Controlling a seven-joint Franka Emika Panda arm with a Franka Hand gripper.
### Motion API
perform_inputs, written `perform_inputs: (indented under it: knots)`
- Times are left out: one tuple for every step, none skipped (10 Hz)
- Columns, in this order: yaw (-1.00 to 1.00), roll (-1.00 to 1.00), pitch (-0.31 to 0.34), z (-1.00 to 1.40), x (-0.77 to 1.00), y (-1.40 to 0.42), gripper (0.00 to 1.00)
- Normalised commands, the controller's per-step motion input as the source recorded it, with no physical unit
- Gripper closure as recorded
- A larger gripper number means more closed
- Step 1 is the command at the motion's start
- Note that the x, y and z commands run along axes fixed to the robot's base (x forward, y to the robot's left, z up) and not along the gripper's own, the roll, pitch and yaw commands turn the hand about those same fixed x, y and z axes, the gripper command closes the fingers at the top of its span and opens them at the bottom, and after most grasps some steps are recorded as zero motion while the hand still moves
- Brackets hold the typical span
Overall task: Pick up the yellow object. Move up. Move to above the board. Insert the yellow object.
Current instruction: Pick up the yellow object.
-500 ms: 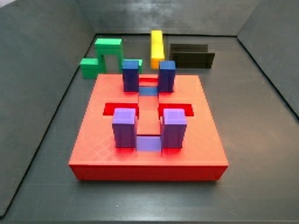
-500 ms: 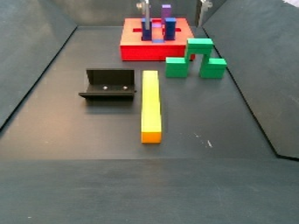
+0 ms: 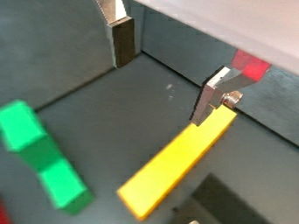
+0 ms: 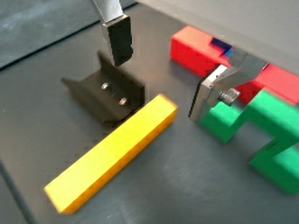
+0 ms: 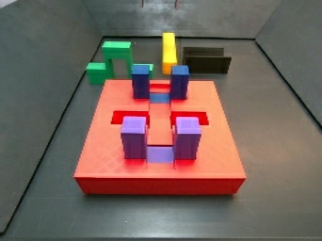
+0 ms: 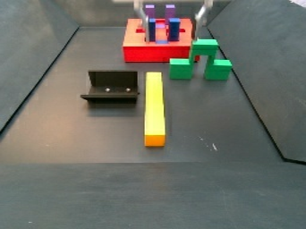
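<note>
Gripper (image 4: 163, 66) hangs above the floor with its 2 fingers (image 4: 118, 39) spread wide and nothing between them. In both wrist views the silver plates with dark pads frame bare floor, with the bar (image 3: 177, 165) lying below and off to one side of the gap. In a side view only the finger tips (image 6: 205, 12) show at the upper edge, high over the far end of the workspace; no contact with anything.

Bar lies flat on the dark floor (image 6: 72, 170), long axis running away from the board (image 6: 156, 46), untouched. The fixture (image 6: 111, 88) stands just beside one long face; the green block (image 6: 199, 61) sits near its far end, on the other side. Board holds blue and purple posts (image 5: 157, 82), with open slots between them showing in a side view.

Judged step: step 1, the pick-up, still at approach. Nothing grasped, nothing lifted.

Next move, as I read it: centre the open jaws over the bar, across its narrow width, then descend and close. The fixture crowds one side, so the finger on that side has little room; a grasp nearer the free end looks safer.
</note>
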Motion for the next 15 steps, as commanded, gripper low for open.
perform_inputs:
  knots:
    - [0.0,0.13,0.0,-0.41,0.67,0.71,0.0]
    - [0.0,0.12,0.0,-0.42,0.7,0.72,0.0]
    - [0.04,0.16,0.0,-0.46,0.48,0.53,0.0]
    - [0.1,0.11,0.0,-0.45,0.35,0.28,0.0]
    - [0.11,0.08,0.0,-0.56,0.42,0.14,0.0]
    - [0.11,0.03,-0.033,-0.56,0.44,0.09,0.0]
    - [0.02,0.0,-0.003,-0.39,0.24,0.06,0.0]
    - [0.0,0.03,0.0,-0.29,0.0,0.15,0.0]
    - [0.0,0.06,0.0,-0.35,0.0,0.16,0.0]
    - [0.0,0.06,0.0,-0.37,-0.06,0.11,0.0]
    - [-0.06,0.02,0.0,-0.39,-0.31,0.11,0.0]
    - [-0.07,-0.05,-0.026,-0.36,-0.27,0.06,0.0]
    - [-0.05,-0.14,-0.071,-0.29,-0.24,0.07,0.0]
    - [-0.06,-0.3,-0.14,-0.14,-0.25,0.12,0.0]
    - [-0.06,-0.4,-0.176,-0.05,-0.26,0.11,0.0]
